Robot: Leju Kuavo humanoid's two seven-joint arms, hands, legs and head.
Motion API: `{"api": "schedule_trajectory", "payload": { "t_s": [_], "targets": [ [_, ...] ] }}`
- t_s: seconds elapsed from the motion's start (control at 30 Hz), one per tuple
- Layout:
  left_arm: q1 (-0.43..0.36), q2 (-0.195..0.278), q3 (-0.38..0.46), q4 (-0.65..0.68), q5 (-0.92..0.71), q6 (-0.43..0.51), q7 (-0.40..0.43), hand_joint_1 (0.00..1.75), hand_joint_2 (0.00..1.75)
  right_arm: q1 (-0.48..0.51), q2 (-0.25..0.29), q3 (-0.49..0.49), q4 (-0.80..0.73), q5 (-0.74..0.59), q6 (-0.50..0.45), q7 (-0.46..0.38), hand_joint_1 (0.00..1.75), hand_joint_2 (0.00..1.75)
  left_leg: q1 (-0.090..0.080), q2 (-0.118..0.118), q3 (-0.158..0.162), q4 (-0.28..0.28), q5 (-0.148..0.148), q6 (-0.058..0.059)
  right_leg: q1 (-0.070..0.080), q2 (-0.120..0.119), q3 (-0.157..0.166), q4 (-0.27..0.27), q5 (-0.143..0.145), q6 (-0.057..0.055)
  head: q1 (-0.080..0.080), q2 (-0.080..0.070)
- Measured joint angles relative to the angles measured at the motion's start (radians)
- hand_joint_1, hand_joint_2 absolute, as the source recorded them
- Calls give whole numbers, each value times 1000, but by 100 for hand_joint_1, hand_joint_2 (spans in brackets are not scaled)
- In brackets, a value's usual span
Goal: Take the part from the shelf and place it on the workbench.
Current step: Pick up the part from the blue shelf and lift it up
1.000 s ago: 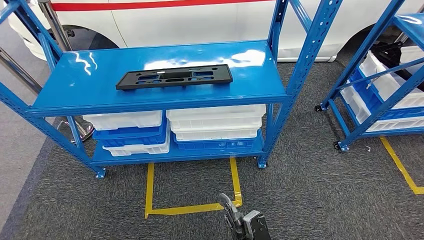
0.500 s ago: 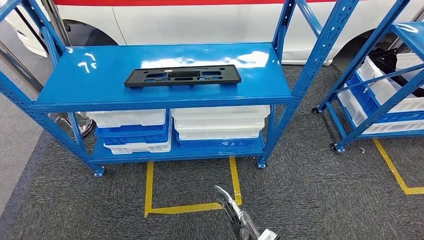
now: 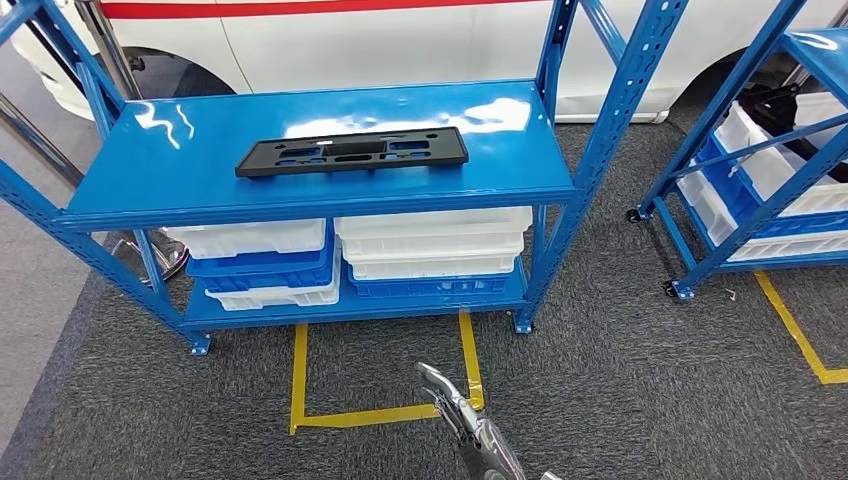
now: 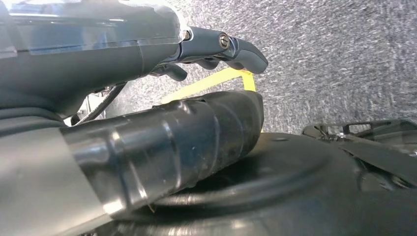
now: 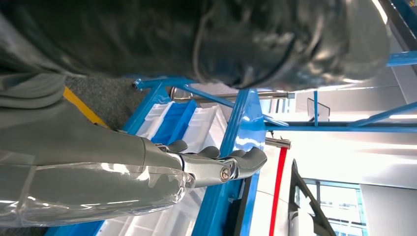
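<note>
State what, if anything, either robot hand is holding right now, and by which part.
Nothing is held. The left hand and the right hand are both empty, fingers extended. The black part lies untouched on the blue shelf.

— From my console I count 1 black part [image 3: 352,152] lying on the top board of the near blue shelf [image 3: 120,190].

— And shelves?

— 2 blue shelf units: that near one and another at the right [image 3: 745,150].

— Bins?

— I count 2 stacks of white and blue trays [image 3: 265,265] on the lower board.

— Hands?

— 2 hands: the right hand [image 3: 455,405], and the left hand [image 4: 216,49].
</note>
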Motion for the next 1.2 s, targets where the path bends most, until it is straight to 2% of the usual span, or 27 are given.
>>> {"api": "schedule_trajectory", "payload": {
  "t_s": [0.07,0.13,0.17,0.23,0.3,0.33,0.4,0.43,0.47,0.5,0.53,0.57,0.63,0.7,0.8,0.83,0.87,0.93,0.97,1.0,1.03,1.1,1.13,1.17,1.2],
  "targets": [
    [0,1,0,0,-1,0,0,0,0,0,0,0,-1,5,3,-1,0,0,4,0,60,-126,73,-1,-2,1,4,1,-2,4,0,0],
    [-1,1,0,0,-1,-1,0,0,0,-2,0,0,-3,14,8,-2,0,0,3,-2,113,-241,112,4,0,3,5,5,-5,14,0,0],
    [-2,1,0,0,-1,-2,0,0,0,-3,0,0,-4,20,10,-3,0,0,1,-3,122,-264,114,9,2,3,4,6,-5,20,1,0],
    [-2,2,-1,0,-1,-3,-2,0,0,-4,0,0,-6,31,10,-4,0,0,-3,-5,122,-267,115,23,2,3,2,5,-2,32,1,0],
    [-2,2,-1,0,-1,-3,-3,0,0,-4,0,0,-11,38,7,-4,0,0,-2,-4,123,-274,122,39,-2,3,-6,24,-18,42,1,0],
    [-2,2,0,0,-1,-2,-4,0,0,-4,0,0,-13,40,5,-4,0,0,-2,-2,123,-278,125,46,-4,3,-21,58,-41,46,1,0],
    [-1,2,0,0,-1,-2,-6,0,0,-3,0,0,-17,41,1,-4,0,0,-4,0,120,-280,128,55,-4,2,-78,178,-105,50,1,0],
    [-1,2,0,0,0,-2,-7,0,0,-2,0,-1,-18,42,-1,-4,0,44,-7,0,119,-280,129,56,-4,2,-107,238,-128,51,1,0],
    [-1,2,0,0,0,-2,-8,0,0,-2,0,-1,-20,43,-2,-5,0,87,-9,1,118,-279,129,57,-4,2,-124,274,-133,51,1,0],
    [0,2,0,0,0,-2,-9,0,0,-1,0,-1,-22,44,-3,-6,0,131,-11,1,118,-278,128,58,-4,2,-124,273,-119,49,1,0],
    [0,2,0,0,1,-2,-11,0,0,-1,0,-2,-25,45,-4,-7,0,175,-13,0,119,-277,128,59,-3,2,-104,233,-89,45,1,0],
    [-1,2,0,0,1,-2,-13,0,0,0,0,-2,-29,46,-4,-8,0,175,-14,0,119,-275,127,59,0,1,-70,166,-53,38,1,0],
    [-1,0,0,0,1,-3,-16,0,0,-1,0,-3,-37,48,-4,-9,0,175,-18,0,119,-271,124,55,8,-1,-13,47,-12,24,1,0],
    [-2,-1,0,0,2,-3,-17,0,0,0,0,-4,-43,51,-2,-10,0,175,-19,1,117,-270,122,46,16,-2,1,9,-9,17,1,0],
    [-2,-1,0,0,2,-2,-17,0,0,2,0,-6,-50,57,4,-12,0,175,-18,1,114,-260,110,30,8,-1,5,-4,-2,6,1,0],
    [-2,-1,0,0,2,-2,-17,0,0,2,1,-7,-52,58,6,-12,0,175,-18,0,103,-233,91,25,4,-1,7,-9,1,2,0,0],
    [-2,-1,0,0,2,-1,-17,0,0,2,1,-7,-53,58,8,-12,0,175,-15,-2,80,-182,60,20,2,-2,9,-11,2,-1,0,0],
    [-1,0,0,0,2,0,-17,0,0,3,1,-8,-55,59,11,-12,0,175,-10,-2,17,-49,-4,12,2,-3,8,-11,1,-4,-1,0],
    [0,0,0,0,2,1,-17,0,0,4,1,-8,-55,59,11,-12,0,175,-8,-2,-8,1,-18,8,1,-2,8,-10,1,-4,-1,0],
    [1,0,0,0,2,1,-18,0,0,4,1,-8,-55,59,11,-12,0,175,-5,-2,-17,16,-12,6,1,-2,8,-9,0,-3,-1,0],
    [1,0,0,0,2,1,-18,0,0,4,1,-8,-55,59,11,-12,0,175,-3,-1,-5,-11,15,4,0,-1,10,-8,-2,-2,-1,0],
    [1,1,0,0,2,1,-18,0,0,4,1,-8,-55,59,11,-12,0,175,2,-1,56,-143,86,2,-2,1,12,-2,-8,6,-1,0],
    [1,1,0,0,2,1,-18,0,0,4,1,-8,-55,59,11,-12,0,175,2,-2,85,-206,109,4,-1,2,12,3,-12,11,-1,0],
    [0,1,0,1,2,1,-19,0,0,4,1,-9,-55,59,11,-13,0,175,2,-3,101,-243,118,8,0,2,10,6,-15,17,0,0],
    [0,1,0,1,2,1,-19,0,0,5,1,-9,-56,59,12,-13,0,175,0,-5,106,-256,116,14,2,3,9,8,-16,23,0,0]
  ]
}}
